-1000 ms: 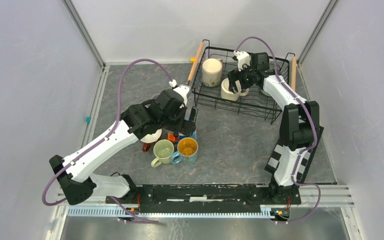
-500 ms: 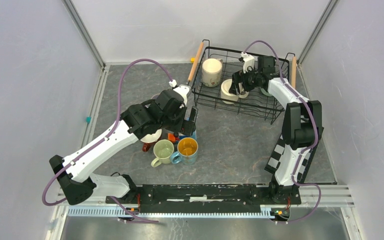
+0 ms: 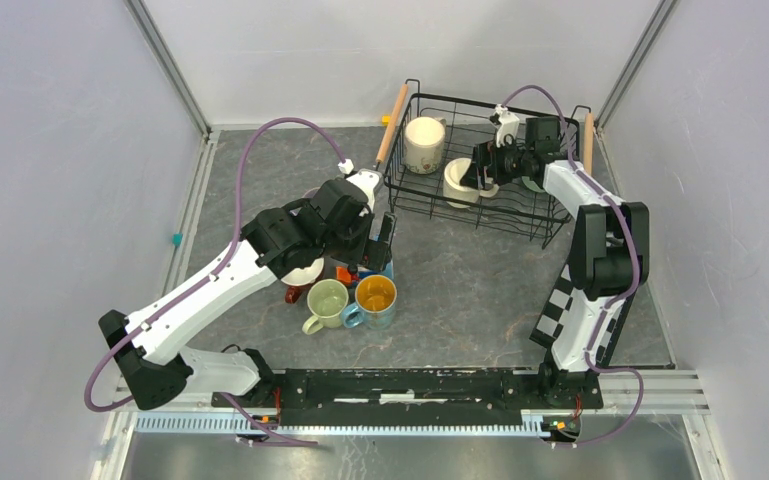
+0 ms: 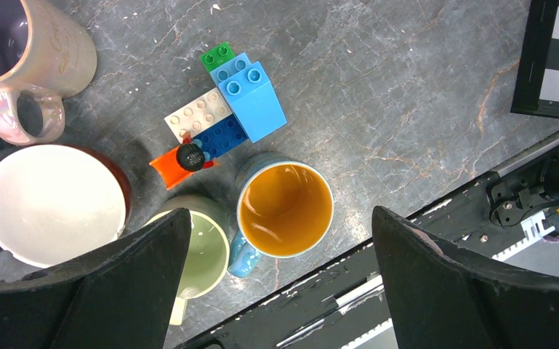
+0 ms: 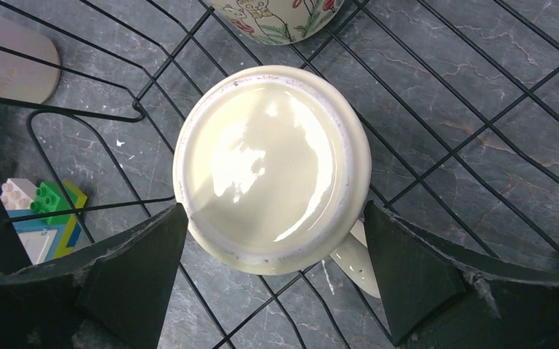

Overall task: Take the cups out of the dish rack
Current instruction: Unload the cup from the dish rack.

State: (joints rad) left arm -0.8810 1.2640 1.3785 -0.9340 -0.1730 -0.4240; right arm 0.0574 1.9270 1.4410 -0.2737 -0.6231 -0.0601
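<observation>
The black wire dish rack point(image 3: 490, 215) stands at the back right. In it are an upright cream floral mug point(image 3: 424, 143) and an upside-down cream cup point(image 3: 456, 181). My right gripper point(image 3: 482, 172) is open inside the rack. In the right wrist view its gripper point(image 5: 272, 218) straddles the cup's base point(image 5: 272, 167) without touching it. The cup's handle point(image 5: 356, 258) points toward the right finger. My left gripper point(image 3: 378, 243) is open and empty above the cups on the table. These are a blue mug with a yellow inside point(image 4: 285, 207), a pale green mug point(image 4: 200, 251), a dark red one point(image 4: 47, 203) and a pink-beige one point(image 4: 40, 51).
A toy block cluster point(image 4: 225, 120) lies among the unloaded mugs. The rack's wooden handles point(image 3: 392, 125) stick out at both sides. A checkerboard plate point(image 4: 556, 58) sits beside the right arm's base. Walls close the table at left, back and right.
My right gripper has shifted a little to the right inside the rack, still open over the upside-down cream cup. The left arm has not moved.
</observation>
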